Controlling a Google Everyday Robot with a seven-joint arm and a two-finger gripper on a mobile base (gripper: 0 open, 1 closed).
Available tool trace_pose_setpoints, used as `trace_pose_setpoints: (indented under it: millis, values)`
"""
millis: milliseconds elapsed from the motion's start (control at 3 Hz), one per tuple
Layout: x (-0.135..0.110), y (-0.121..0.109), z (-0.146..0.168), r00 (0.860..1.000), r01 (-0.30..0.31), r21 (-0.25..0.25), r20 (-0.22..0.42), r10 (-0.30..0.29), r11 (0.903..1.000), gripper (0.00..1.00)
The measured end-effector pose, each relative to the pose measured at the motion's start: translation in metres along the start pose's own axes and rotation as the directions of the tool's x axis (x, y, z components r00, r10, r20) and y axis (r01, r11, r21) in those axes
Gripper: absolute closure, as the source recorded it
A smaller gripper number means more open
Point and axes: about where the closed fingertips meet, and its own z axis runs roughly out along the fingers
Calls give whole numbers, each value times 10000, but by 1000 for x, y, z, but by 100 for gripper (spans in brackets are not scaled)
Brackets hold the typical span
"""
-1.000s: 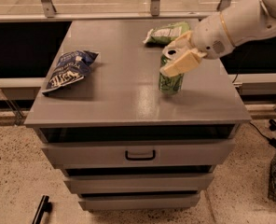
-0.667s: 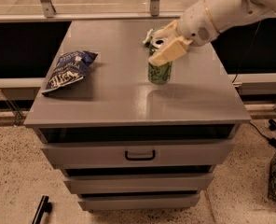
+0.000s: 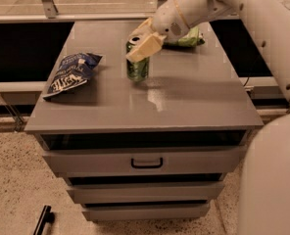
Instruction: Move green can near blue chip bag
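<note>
The green can (image 3: 137, 68) stands upright near the middle of the grey cabinet top (image 3: 184, 102). My gripper (image 3: 142, 43) comes in from the upper right and is shut on the can's upper part, its cream fingers (image 3: 145, 46) on either side of the silver top. The blue chip bag (image 3: 71, 74) lies flat and wrinkled near the left edge of the cabinet top, a short way left of the can and not touching it.
A light green chip bag (image 3: 188, 38) lies at the back right, partly behind my arm (image 3: 243, 13). The cabinet has drawers below with a dark handle (image 3: 147, 163). A railing runs behind; a speckled floor lies in front.
My gripper has carried the green can leftward across the cabinet top, from the right side to near the middle, closer to the blue chip bag.
</note>
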Motion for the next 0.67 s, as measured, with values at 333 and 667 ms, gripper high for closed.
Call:
trace_pose_setpoints:
  millis: [333, 667]
  values:
    - [-14, -7, 35, 9996, 72, -406, 282, -61, 9991, 100]
    - [-25, -10, 55, 9992, 211, -561, 363, -191, 9982, 100]
